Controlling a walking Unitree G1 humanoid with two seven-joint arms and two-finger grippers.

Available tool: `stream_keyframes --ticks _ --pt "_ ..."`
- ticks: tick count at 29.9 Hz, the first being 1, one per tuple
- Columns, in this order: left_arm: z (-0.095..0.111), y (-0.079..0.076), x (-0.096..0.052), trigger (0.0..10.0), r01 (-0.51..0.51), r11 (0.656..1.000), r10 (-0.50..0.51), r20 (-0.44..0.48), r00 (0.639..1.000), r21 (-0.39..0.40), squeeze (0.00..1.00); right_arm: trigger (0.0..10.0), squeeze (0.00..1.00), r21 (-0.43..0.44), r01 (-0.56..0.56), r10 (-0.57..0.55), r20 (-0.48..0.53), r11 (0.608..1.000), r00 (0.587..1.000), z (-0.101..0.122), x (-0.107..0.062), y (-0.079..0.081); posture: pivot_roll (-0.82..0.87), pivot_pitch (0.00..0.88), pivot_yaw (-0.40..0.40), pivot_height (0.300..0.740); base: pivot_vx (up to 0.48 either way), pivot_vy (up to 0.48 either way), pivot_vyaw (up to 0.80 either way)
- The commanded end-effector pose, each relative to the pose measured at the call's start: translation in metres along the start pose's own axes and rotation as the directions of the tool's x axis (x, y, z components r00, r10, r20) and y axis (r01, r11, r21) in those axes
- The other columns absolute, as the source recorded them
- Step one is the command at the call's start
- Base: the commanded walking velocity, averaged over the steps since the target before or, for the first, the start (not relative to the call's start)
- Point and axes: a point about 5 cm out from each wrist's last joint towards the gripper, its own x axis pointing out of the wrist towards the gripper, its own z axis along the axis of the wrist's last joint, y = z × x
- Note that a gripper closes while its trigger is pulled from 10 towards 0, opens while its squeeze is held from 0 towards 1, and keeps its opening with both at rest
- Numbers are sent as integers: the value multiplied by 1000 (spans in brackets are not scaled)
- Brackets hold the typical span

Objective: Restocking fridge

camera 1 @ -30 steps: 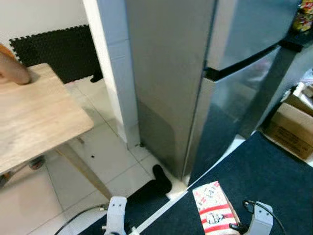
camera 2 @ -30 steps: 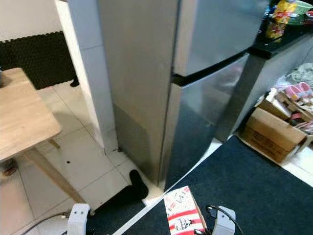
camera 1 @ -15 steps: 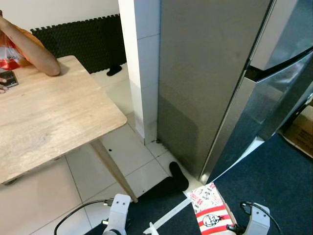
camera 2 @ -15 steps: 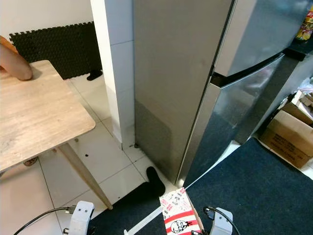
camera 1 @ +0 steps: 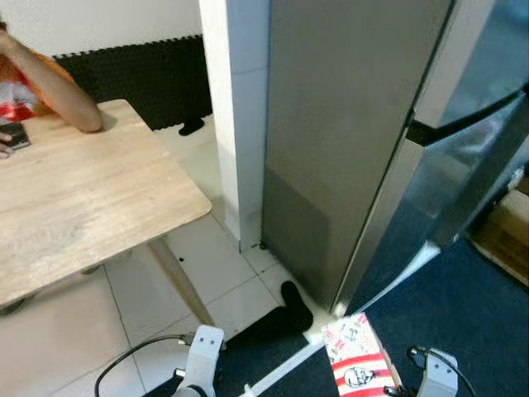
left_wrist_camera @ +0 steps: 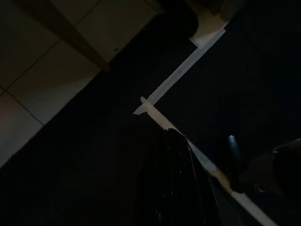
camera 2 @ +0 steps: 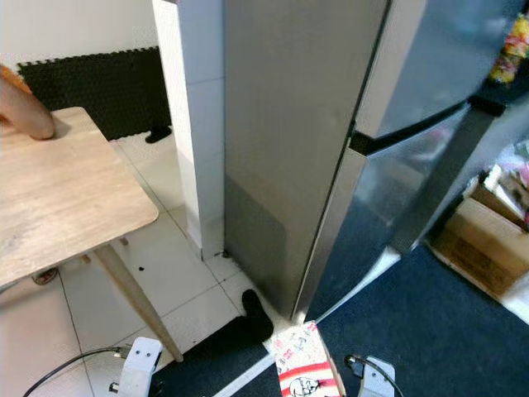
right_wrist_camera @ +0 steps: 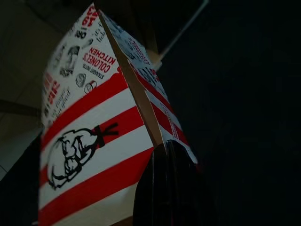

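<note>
Looking down from the left eye view, a steel fridge (camera 1: 364, 141) with both doors closed fills the upper right of the frame, a white tiled pillar (camera 1: 235, 107) at its left side. A wooden table (camera 1: 83, 207) sits at the left, a person's arm (camera 1: 62, 95) resting on its far edge. At the bottom edge, right of centre, stands a red-and-white striped carton (camera 1: 357, 364), above dark blue carpet (camera 1: 471, 314); a black sock-like thing (camera 1: 285, 310) lies on the tiles by the fridge's corner.

From the right eye view, a cardboard box (camera 2: 479, 248) sits at the right edge, beyond the fridge.

Through the left wrist view (very dark), the left gripper (left_wrist_camera: 181, 188) hangs over carpet crossed by a white strip (left_wrist_camera: 183, 70); its fingers look closed together, holding nothing.

Along the right wrist view, the right gripper (right_wrist_camera: 167, 188) is clamped on the carton's cardboard edge. The carton reads "COLONEL'S KITCHEN" beside a printed Colonel face logo.
</note>
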Motion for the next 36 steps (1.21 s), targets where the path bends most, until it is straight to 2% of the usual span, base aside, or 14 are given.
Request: stream_keyframes --ticks 1,19,21,23,26,36 --pt "-8 -2 -1 10000 -1 1000 0 -23 1000 -17 0 10000 0 18 27 -27 2 999 1000 -2 -2 -8 -34 33 1 740 0 0 0" --pt "-9 -1 -2 10000 -5 1000 5 -17 1000 -7 0 10000 0 0 13 -13 5 1000 1000 1 -1 -7 -35 28 -5 740 0 0 0" --pt "-10 -1 -3 10000 -9 1000 10 -28 1000 25 0 10000 0 -3 11 -11 4 1000 1000 0 -1 -6 -36 29 -5 740 0 -480 0" --pt "-10 -1 -3 10000 -12 1000 13 -23 1000 25 0 10000 0 -3 11 -11 3 1000 1000 0 -1 -6 -36 29 -5 740 0 -480 0" --pt "-8 5 -3 10000 -64 998 64 -14 998 6 0 10000 0 -4 11 -11 3 1000 1000 0 -1 -7 -36 31 -3 740 0 0 0" --pt "-5 3 -3 10000 -43 999 43 17 999 17 0 10000 0 -6 16 -16 4 1000 1000 -2 -2 -7 -37 37 -2 740 0 0 0"
